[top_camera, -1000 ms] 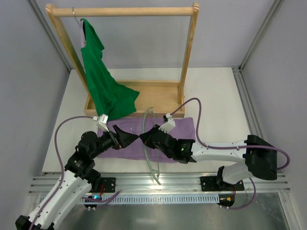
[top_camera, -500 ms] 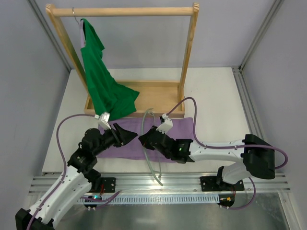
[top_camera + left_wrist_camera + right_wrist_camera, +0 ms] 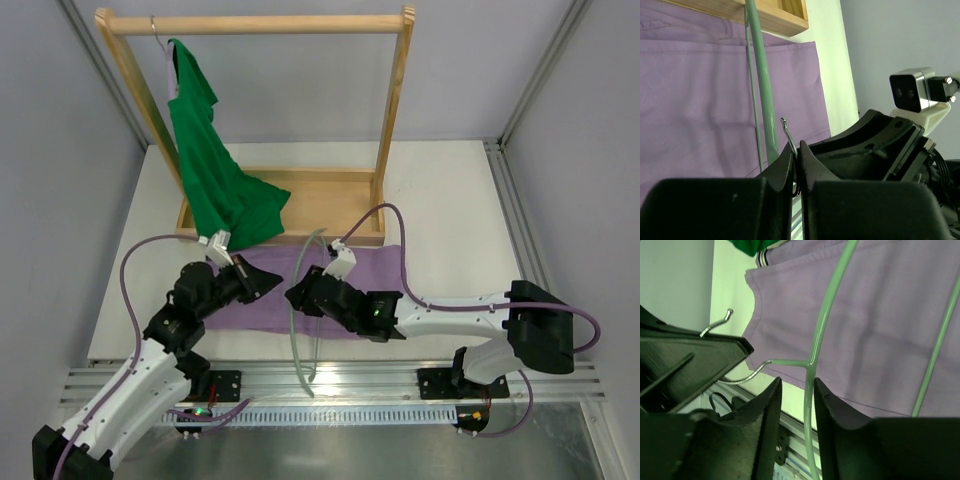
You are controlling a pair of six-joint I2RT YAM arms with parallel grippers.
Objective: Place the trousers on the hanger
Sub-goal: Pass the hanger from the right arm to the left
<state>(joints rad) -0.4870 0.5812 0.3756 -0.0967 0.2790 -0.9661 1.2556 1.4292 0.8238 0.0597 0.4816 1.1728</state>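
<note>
Two grippers meet almost tip to tip in my overhead view: the left gripper [image 3: 275, 283] points toward 3 o'clock and the right gripper [image 3: 292, 296] toward 9. The trousers [image 3: 375, 268] lie flat on the table [image 3: 450, 200] beneath them. The hanger [image 3: 293, 340] runs across the trousers from 12 to 6 o'clock. The wooden rack [image 3: 330, 200] stands at 12, with a green shirt [image 3: 205, 170] hanging at 11.

On my left wrist view, the fingers are pinched closed on the hanger's wire hook [image 3: 788, 131], which pokes out toward 12. The trousers fill the view from 9 to 12.

On my right wrist view, the jaws stand parted with the hanger's neck [image 3: 810, 382] loose between them. The hook curls off toward 9, and the trousers spread from 12 to 3.
</note>
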